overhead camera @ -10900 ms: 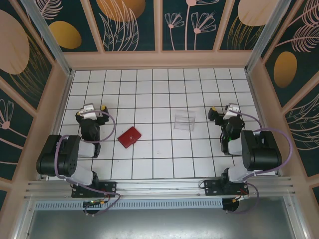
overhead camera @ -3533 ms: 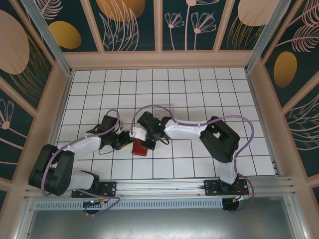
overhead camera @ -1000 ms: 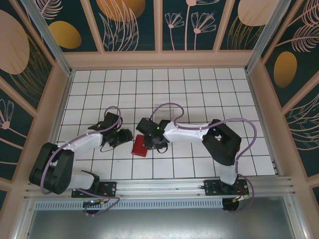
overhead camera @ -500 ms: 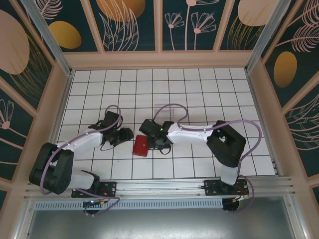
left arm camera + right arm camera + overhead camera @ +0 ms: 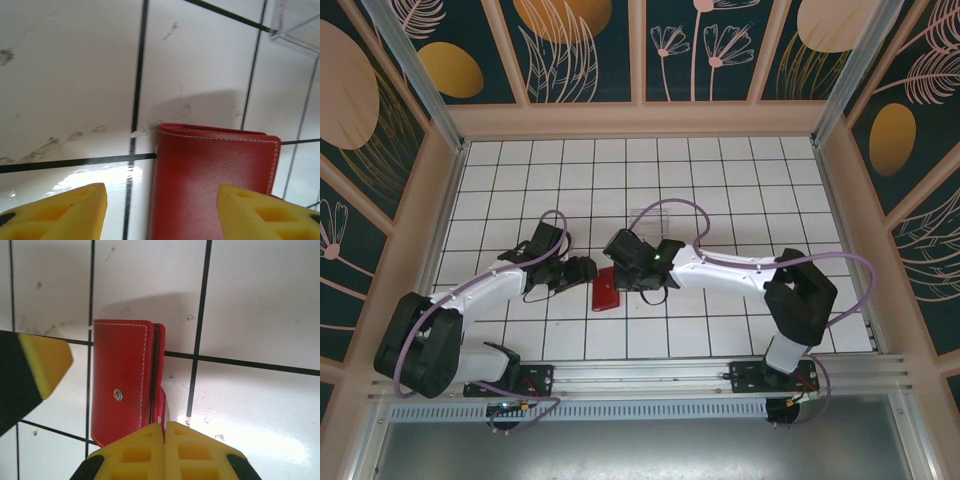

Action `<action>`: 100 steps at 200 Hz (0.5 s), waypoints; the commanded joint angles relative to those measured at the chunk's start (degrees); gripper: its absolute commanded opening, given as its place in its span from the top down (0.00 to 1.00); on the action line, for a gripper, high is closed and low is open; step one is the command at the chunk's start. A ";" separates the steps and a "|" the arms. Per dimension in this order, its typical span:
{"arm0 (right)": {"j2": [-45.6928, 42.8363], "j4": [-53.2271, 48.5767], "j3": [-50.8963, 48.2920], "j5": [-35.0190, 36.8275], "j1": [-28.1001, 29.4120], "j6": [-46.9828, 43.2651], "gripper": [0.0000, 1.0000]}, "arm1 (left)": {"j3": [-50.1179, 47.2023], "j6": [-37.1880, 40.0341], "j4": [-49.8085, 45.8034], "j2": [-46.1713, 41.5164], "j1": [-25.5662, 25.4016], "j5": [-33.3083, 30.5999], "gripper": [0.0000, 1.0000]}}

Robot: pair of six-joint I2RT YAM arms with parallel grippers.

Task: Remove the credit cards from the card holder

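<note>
The card holder (image 5: 605,289) is a red folded wallet lying on the white tiled table, with a metal snap stud (image 5: 117,395) on its upper face. My right gripper (image 5: 623,274) is shut on the wallet's thin red closing tab (image 5: 162,402), which sticks out of its right edge; the fingertips of this gripper (image 5: 164,426) press together around it. My left gripper (image 5: 582,268) stands open at the wallet's left end, and its yellow fingers (image 5: 60,210) straddle the red cover (image 5: 215,185). The credit cards are hidden inside the wallet.
A clear plastic box (image 5: 295,20) sits just beyond the wallet, and it shows faintly under the right arm's cable (image 5: 658,215). Wooden walls (image 5: 640,118) ring the tiled table.
The right arm has swung its elbow out to the right while its gripper stays at the wallet. The left gripper has crept right, up to the wallet's left end.
</note>
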 commanded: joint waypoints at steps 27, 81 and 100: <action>-4.08 0.72 1.91 2.52 -0.03 -0.31 1.00 | 0.75 -1.89 4.60 -1.58 -0.43 5.15 0.37; -4.97 0.98 3.34 2.37 -0.06 -0.93 1.00 | -1.56 -4.94 11.18 -1.83 -0.43 10.17 0.30; -4.73 1.21 3.49 2.00 -0.06 -1.07 1.00 | -2.01 -5.50 12.72 -1.33 -0.43 11.17 0.29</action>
